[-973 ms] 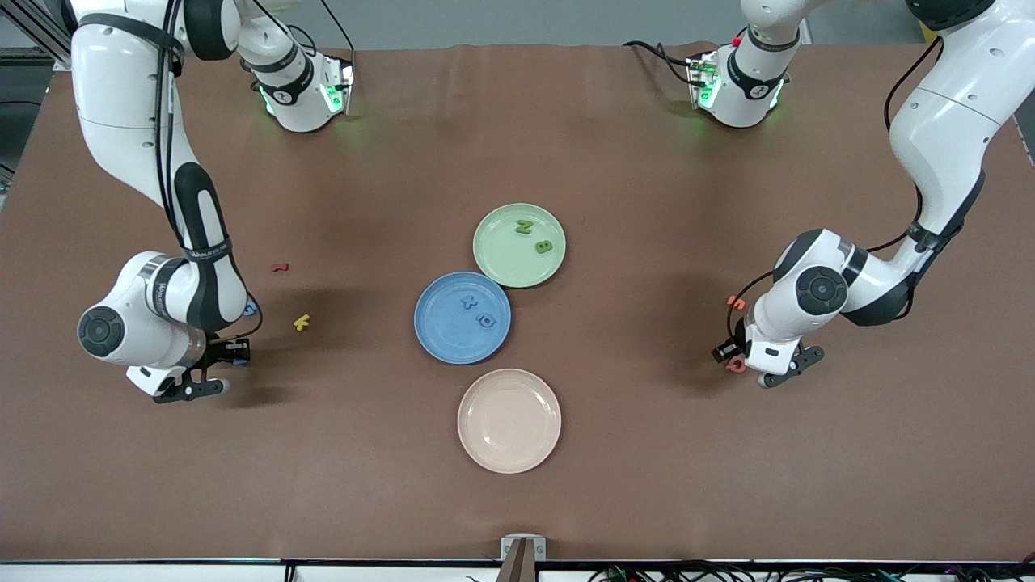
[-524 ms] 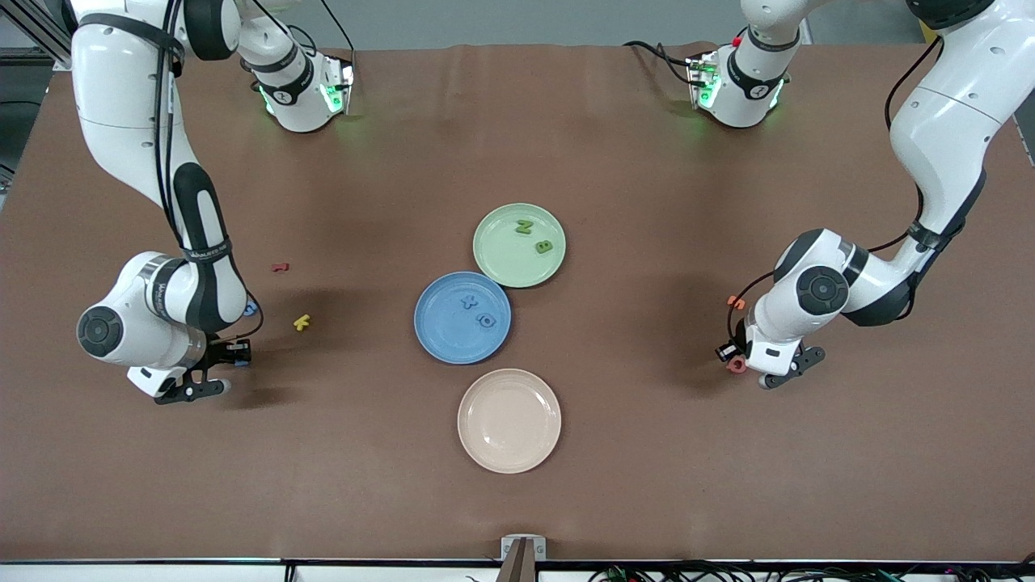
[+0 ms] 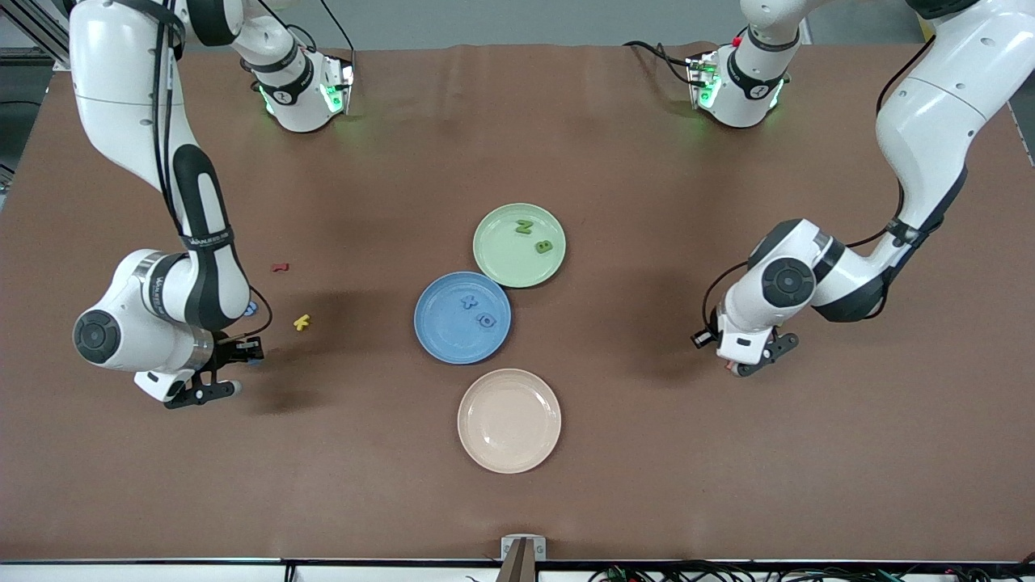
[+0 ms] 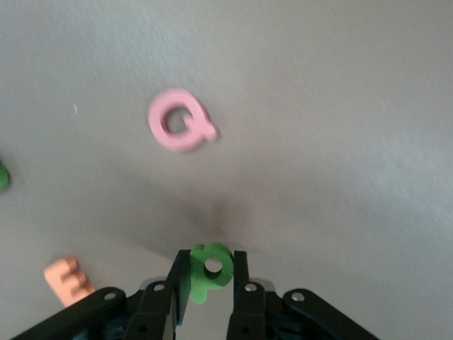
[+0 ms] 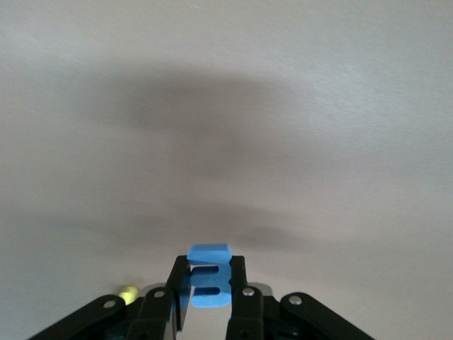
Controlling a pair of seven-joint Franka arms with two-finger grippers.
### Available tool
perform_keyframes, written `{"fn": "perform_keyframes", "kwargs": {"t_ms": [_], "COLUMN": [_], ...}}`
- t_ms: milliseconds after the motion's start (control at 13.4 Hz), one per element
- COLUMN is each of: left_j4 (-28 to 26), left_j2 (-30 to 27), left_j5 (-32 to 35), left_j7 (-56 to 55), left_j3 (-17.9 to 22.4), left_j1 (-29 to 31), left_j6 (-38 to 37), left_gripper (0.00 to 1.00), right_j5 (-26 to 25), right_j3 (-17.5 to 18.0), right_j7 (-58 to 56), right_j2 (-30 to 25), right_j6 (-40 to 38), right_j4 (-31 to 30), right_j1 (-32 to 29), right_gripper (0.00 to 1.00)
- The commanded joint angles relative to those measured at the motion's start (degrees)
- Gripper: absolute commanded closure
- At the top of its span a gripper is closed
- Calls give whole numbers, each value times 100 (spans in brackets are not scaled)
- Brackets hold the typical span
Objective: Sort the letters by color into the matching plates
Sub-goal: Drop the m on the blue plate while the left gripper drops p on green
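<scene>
Fingers (image 4: 241, 283) pinch green P (image 4: 209, 270), 2 letters each on green and blue plates

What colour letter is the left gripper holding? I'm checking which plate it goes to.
Green letter, clearest in the left wrist view.

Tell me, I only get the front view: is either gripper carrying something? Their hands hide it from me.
Observer: Yes. The left gripper is shut on a green letter, lifted off the table.
Operator: And the right one?
Observer: The right gripper is shut on a blue letter, also up in the air.
Operator: Is anything lying under the left one?
Observer: A pink letter and an orange letter lie on the table there; the arm hides both in your view.
</scene>
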Motion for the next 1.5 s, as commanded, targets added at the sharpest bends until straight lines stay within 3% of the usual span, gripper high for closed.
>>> {"fn": "perform_keyframes", "kwargs": {"t_ms": [0,449,748,898,1422], "left_j4": [-233,-523,-488,-488,-576], "left_j2": [-94,-50,-50,-50,64], "left_j5": [117,91,82,82,64], "left_j7": [-431,-1986,-3077,-3289,-4571], "left_j3": [-279,-1140,-1194,-1194,-1176], "left_j1": [51,-98,-835,-1038,-1741], "left_j6": [-113,-113,-51,-16,669], "left_gripper": [100,100,100,100,100], "right_j5": [62,193,755,783,739], "right_j3": [5,23,23,23,14], "right_j7": [722,3507,4879,5495,5717], "right_j2": [-169,-292,-240,-178,6], "right_j6": [-377,-634,-451,-47,201], "right_j4": [-36,-27,60,52,8], "right_j1": [371,1803,2621,2999,3098], "right_gripper": [84,84,84,84,82]}}
